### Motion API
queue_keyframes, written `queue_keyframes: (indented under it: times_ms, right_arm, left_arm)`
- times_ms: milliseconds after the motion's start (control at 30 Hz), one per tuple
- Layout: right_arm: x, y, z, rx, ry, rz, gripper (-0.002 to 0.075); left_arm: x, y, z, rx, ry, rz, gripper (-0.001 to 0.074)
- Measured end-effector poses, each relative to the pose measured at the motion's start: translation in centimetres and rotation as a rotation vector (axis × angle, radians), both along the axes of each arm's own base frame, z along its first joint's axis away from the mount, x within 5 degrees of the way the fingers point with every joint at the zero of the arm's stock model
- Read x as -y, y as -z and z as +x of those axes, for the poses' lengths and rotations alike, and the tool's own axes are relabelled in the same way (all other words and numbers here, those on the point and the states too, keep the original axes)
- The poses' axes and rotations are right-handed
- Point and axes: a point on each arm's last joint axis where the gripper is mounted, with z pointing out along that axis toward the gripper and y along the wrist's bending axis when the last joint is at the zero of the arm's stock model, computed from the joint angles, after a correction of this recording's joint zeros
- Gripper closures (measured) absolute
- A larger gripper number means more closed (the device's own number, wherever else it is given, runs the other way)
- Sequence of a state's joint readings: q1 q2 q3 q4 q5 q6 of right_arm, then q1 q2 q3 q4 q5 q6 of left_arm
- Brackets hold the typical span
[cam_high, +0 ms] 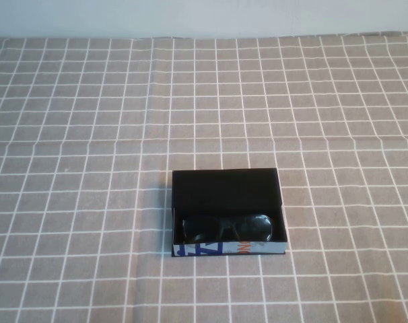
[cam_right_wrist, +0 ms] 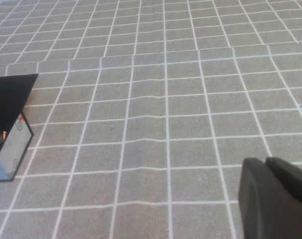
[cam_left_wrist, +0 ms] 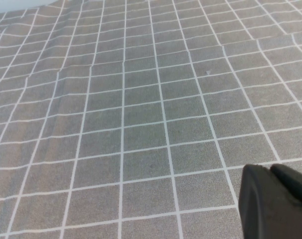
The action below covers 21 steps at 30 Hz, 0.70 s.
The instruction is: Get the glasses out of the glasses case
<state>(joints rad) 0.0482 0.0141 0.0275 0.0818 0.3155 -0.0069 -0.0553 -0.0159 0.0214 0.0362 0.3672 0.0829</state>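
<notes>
The glasses case (cam_high: 225,186) is an open black box with a white front edge, lying near the front middle of the table. The black glasses (cam_high: 227,227) with dark lenses lie inside it, against the front wall. Neither arm shows in the high view. My left gripper (cam_left_wrist: 270,170) hangs over bare cloth with its fingers together and empty. My right gripper (cam_right_wrist: 265,162) is also shut and empty, over the cloth well to the right of the case. One corner of the case (cam_right_wrist: 10,99) shows at the edge of the right wrist view.
A grey tablecloth (cam_high: 89,134) with a white grid covers the whole table. A pale wall (cam_high: 204,17) runs along the far edge. Nothing else stands on the cloth.
</notes>
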Motion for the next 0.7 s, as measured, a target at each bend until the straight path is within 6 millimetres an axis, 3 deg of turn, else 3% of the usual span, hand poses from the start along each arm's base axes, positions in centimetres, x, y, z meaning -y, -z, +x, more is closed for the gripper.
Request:
queue_keyframes:
  times_ms: [300, 600, 700]
  right_arm:
    - [-0.02, 0.00, 0.00, 0.000, 0.000, 0.009, 0.0744]
    - [-0.39, -0.13, -0.01, -0.003, -0.006, 0.144, 0.0744]
    - [-0.71, -0.32, -0.02, -0.003, -0.010, 0.278, 0.0744]
  left_arm:
    - [0.00, 0.00, 0.00, 0.000, 0.000, 0.000, 0.0739]
    - [0.00, 0.00, 0.00, 0.000, 0.000, 0.000, 0.0739]
    - [0.00, 0.00, 0.00, 0.000, 0.000, 0.000, 0.0739]
